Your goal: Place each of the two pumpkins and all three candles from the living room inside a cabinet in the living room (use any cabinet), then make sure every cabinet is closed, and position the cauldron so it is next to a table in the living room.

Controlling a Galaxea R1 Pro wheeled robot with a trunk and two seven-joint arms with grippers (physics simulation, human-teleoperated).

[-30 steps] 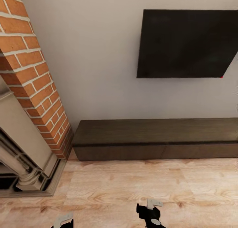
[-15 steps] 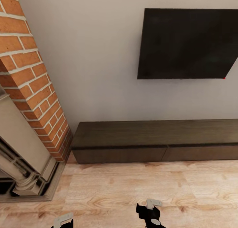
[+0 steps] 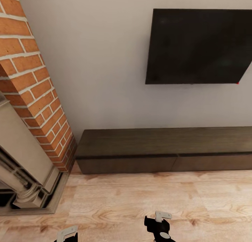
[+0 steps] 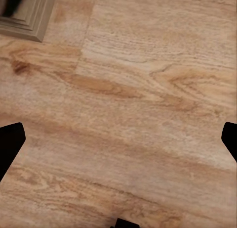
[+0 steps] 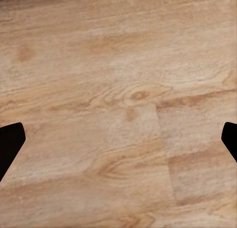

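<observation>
- cabinet (image 3: pixel 164 149) straight ahead against the wall, long axis running left-right, fronts shut
- right pincer (image 3: pixel 159 223) low over the floor (image 3: pixel 140 196), nearer the cabinet than left pincer (image 3: pixel 66 234)
- both released, empty

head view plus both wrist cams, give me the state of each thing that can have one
cabinet: both fronts shut, top bare
wall screen: dark, off
left gripper: open, holding nothing, over the wooden floor
right gripper: open, holding nothing, over the floor
fireplace: beside the cabinet's left end, whether a fire burns cannot be told
</observation>
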